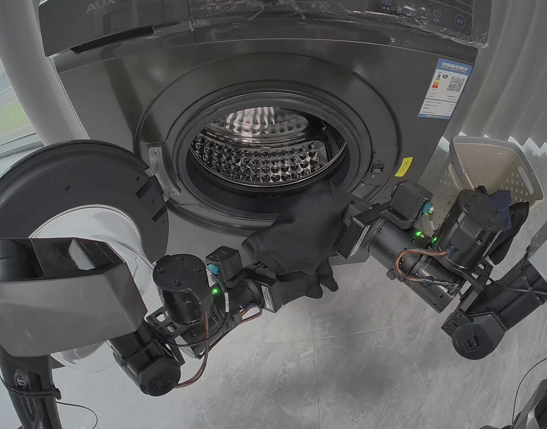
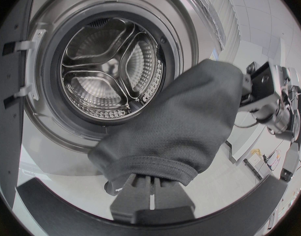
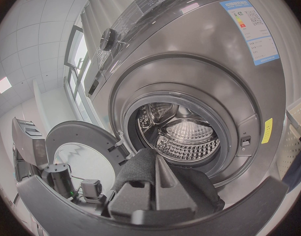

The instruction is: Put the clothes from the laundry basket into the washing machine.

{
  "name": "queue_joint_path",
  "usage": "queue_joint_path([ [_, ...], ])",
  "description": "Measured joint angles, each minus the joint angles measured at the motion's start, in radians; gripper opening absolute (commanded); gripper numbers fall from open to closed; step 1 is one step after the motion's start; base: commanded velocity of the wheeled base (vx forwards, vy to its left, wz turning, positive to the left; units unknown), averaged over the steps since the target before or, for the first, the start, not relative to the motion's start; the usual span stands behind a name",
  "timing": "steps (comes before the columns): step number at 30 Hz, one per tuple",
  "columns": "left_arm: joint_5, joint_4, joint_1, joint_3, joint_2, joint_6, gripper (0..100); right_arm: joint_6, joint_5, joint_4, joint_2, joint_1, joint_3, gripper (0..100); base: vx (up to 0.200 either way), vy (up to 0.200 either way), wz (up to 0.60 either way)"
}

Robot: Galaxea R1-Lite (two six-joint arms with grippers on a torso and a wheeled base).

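The dark cloth (image 1: 297, 233) hangs in the air in front of the washing machine (image 1: 357, 90), just at the lower right edge of its round opening. It is soft and a little bumpy, with a stitched hem, and it is stretched between the two grippers. The left gripper (image 2: 152, 181) is low and pinches the bottom hem, its fingers squeezed close together. The right gripper (image 1: 345, 221) is higher, next to the rim of the opening, and it pinches the top end of the cloth. Both arms are bent and point at the opening. Inside is the shiny metal drum (image 1: 255, 150), full of small holes. The round door (image 1: 77, 192) is swung open on the left. A pale plastic laundry basket (image 1: 493, 162) with more dark clothes (image 1: 514, 210) stands by the machine's right side on the grey tiled floor (image 1: 374, 358).
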Motion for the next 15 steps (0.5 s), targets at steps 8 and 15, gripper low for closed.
queue_joint_path([
  [8,-0.002,-0.001,0.011,0.047,-0.117,-0.006,0,0.013,-0.023,0.002,0.011,-0.001,0.004,0,0.0,0.0,0.0],
  [15,-0.005,0.0,0.027,0.088,-0.175,-0.007,0,0.013,-0.024,0.0,0.016,0.001,0.017,0,0.0,0.0,0.0],
])
